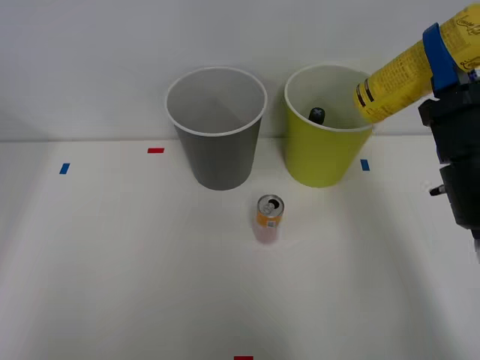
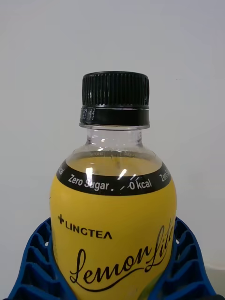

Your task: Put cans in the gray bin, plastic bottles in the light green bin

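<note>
Clamped around the bottle (image 1: 397, 79), gripper (image 2: 112, 276) closes.

Right hand (image 1: 441, 56) raised at far right, blue fingers (image 2: 33, 267) clamped on load.

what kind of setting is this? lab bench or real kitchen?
Likely a lab test table: plain white tabletop with tape markers, gray bin and light green bin staged for sorting.
</note>
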